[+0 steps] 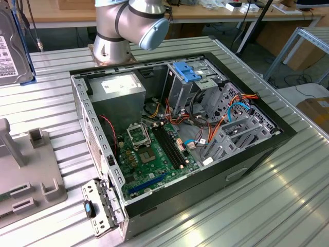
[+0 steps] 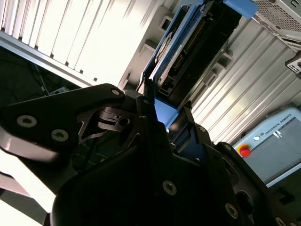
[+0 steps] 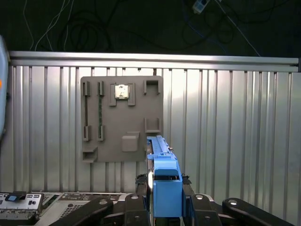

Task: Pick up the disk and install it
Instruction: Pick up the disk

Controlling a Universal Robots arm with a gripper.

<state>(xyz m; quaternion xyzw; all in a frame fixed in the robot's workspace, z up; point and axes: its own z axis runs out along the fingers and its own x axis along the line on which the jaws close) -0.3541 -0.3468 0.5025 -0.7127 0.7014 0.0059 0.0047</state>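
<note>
Jaws of the gripper [image 3: 164,187] are clenched on the disk [image 3: 159,150], one against each flat side of its blue carrier frame, so we judge the pick-up as done. In the second wrist view the gripper [image 2: 167,115] pinches one end of the disk [image 2: 188,47], and the rest of it runs straight out from the wrist.

This is the relation we judge to matter most. The disk's long axis continues the line of the jaws, and it is carried on edge, not flat. Only one arm is at work, so there is no question of which is nearer.

Past the disk's free end, in the first wrist view, lies the grey fixture tray [image 3: 108,122] on the ribbed tabletop [image 3: 225,141]. The disk looks clear of the tray, though we cannot tell by how much.

In the exterior view the tray [image 1: 31,172] sits beside the computer case [image 1: 247,162], on the exterior view's left of it. The disk [image 1: 10,46] is on that same side of the case, outside its walls and well apart from it.

Farthest from the jaws, inside the case on the side away from the tray, stands a metal cage [image 1: 177,95]. A fixed blue bracket [image 1: 186,70] sits on top of it, and more grey bays [image 1: 241,128] stand just beside it. We cannot tell which bay is meant for the disk. The install is not yet done, since the whole open interior of the case lies between the disk and the cage.
</note>
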